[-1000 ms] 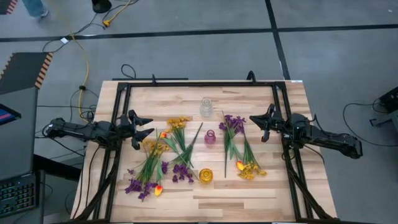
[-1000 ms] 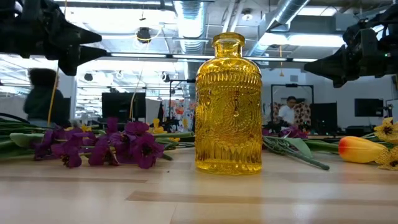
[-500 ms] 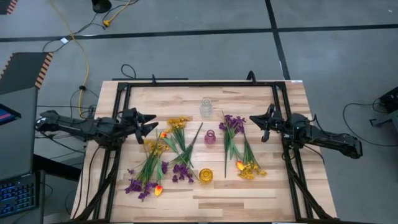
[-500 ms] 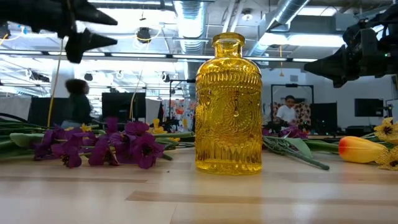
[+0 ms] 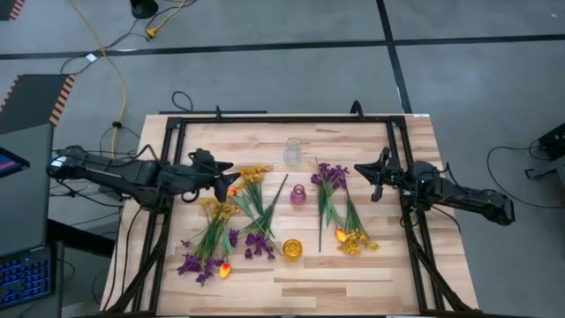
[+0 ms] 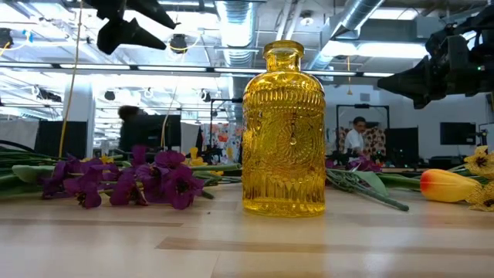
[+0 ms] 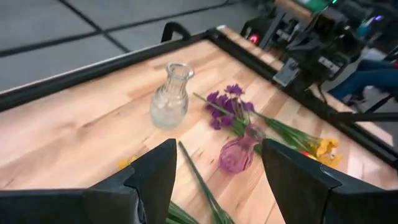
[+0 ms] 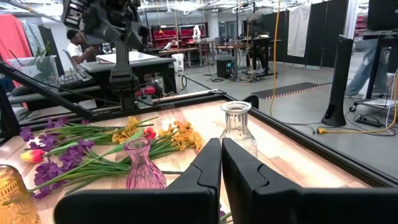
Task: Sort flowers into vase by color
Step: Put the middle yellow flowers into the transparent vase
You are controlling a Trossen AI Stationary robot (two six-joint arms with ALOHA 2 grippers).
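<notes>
The flowers lie flat on the wooden table in two loose groups: one at the left and one at the right, with purple blossoms, small yellow blooms and yellow-orange tulips mixed. Three vases stand upright between them: clear glass, purple and amber yellow. My left gripper hangs open in the air over the far end of the left group, pointing toward the vases. My right gripper waits shut and level by the table's right side, holding nothing.
A black frame runs along the table's far edge and down both sides. Bare wood lies near the front edge. People and desks show in the room beyond the table.
My left gripper has risen and gone toward the table's middle, over the far ends of the left flowers, tipping downward and rolling a little; it has stayed open. The flowers and vases have not moved.
</notes>
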